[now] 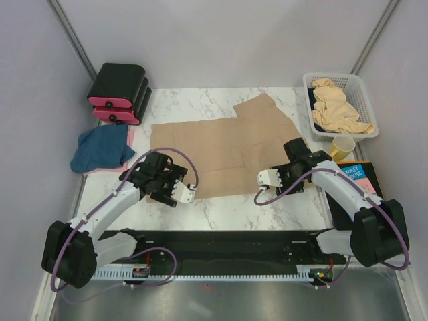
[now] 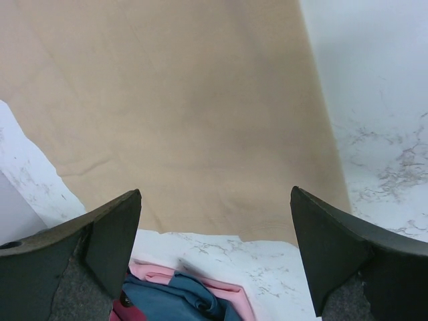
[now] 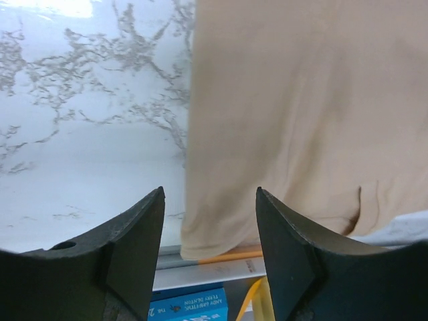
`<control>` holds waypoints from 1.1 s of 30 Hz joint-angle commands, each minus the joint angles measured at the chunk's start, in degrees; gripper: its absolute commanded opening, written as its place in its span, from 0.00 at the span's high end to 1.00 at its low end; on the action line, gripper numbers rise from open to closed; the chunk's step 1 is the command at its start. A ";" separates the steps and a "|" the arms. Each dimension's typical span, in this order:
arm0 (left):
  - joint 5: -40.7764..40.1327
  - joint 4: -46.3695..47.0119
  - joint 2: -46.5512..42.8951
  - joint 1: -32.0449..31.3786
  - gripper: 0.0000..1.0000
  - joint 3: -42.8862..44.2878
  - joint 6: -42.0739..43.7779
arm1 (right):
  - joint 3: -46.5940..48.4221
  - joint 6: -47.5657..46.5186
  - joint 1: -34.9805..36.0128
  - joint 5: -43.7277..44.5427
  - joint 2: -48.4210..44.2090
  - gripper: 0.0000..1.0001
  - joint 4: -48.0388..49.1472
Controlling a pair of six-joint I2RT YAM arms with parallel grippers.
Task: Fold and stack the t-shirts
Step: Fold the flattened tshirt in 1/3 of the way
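Your tan t-shirt [image 1: 214,150] lies spread flat on the table [image 1: 227,208]. The left gripper [image 1: 182,194] is at its near-left corner with jaws wide apart, and the right gripper [image 1: 267,179] is parted too, both gripping nothing.

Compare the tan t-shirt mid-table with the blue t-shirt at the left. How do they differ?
The tan t-shirt lies spread flat; the blue t-shirt is folded. The tan t-shirt covers far more table than the blue t-shirt. The tan one rests on bare marble, the blue one on pink cloth. Both lie outside the basket.
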 commanded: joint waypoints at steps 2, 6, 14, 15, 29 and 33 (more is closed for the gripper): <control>2.88 -3.68 -5.02 -0.62 0.00 -1.12 3.81 | -1.81 -1.30 0.70 -0.93 -2.25 0.36 -1.65; 5.51 -8.87 -8.45 -0.97 0.00 -1.65 4.08 | -2.69 -0.69 0.96 -0.92 -2.25 0.36 -2.09; 5.78 -16.79 -10.83 -1.32 0.00 -5.33 7.50 | -6.29 1.50 1.40 0.56 -0.94 0.37 2.65; 5.52 -16.35 -10.57 -1.50 0.00 -5.78 7.50 | -6.30 1.77 1.40 0.83 0.02 0.37 4.22; 3.06 -4.32 -1.96 -1.50 0.01 -8.59 2.58 | -5.95 5.11 1.49 3.47 5.74 0.40 11.53; 1.92 -0.62 0.15 -1.41 0.02 -9.29 1.44 | -5.68 5.73 1.49 4.17 6.89 0.41 12.41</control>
